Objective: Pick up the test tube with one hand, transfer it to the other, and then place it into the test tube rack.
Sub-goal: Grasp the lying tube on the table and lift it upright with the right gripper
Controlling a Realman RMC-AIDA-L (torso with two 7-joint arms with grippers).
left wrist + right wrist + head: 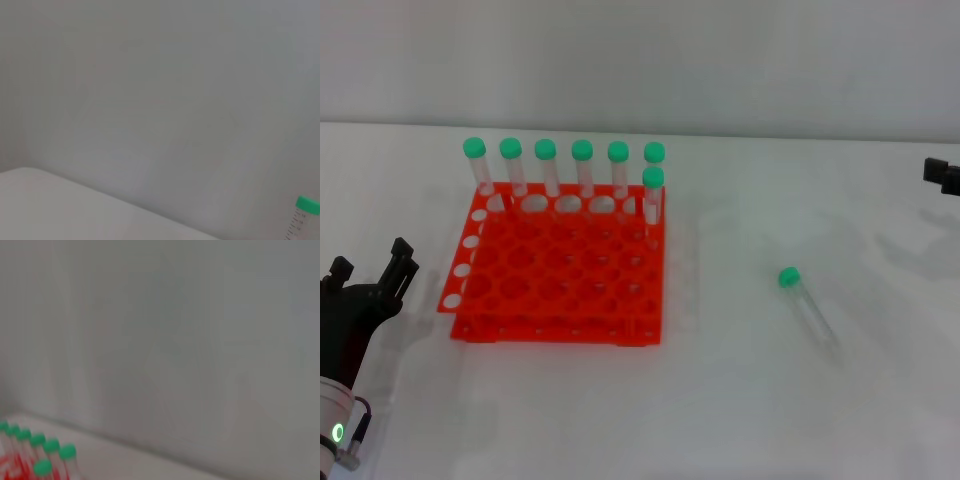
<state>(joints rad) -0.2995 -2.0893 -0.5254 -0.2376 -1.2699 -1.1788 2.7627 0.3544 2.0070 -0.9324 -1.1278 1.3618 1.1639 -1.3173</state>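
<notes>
Green-capped tube point(807, 301) lies loose on the surface, well apart from both tools; pickup hasn't started. Right tool point(942, 176) must reach over; can't tell its grip; the left one is open and empty.

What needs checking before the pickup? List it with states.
1. Loose tube reachable: lies flat on the table, cap toward the back, apart from the rack: ok.
2. Nothing against the tube: bare table all round it: ok.
3. Right gripper ready: only a black edge shows at the right border, well back from the tube; fingers: cannot tell.
4. Left gripper ready to receive: low beside the rack's left side, holding nothing; fingers look spread: ok.
5. Free holes in the rack: seven tubes stand along the back and right corner, most holes empty: ok.
</notes>
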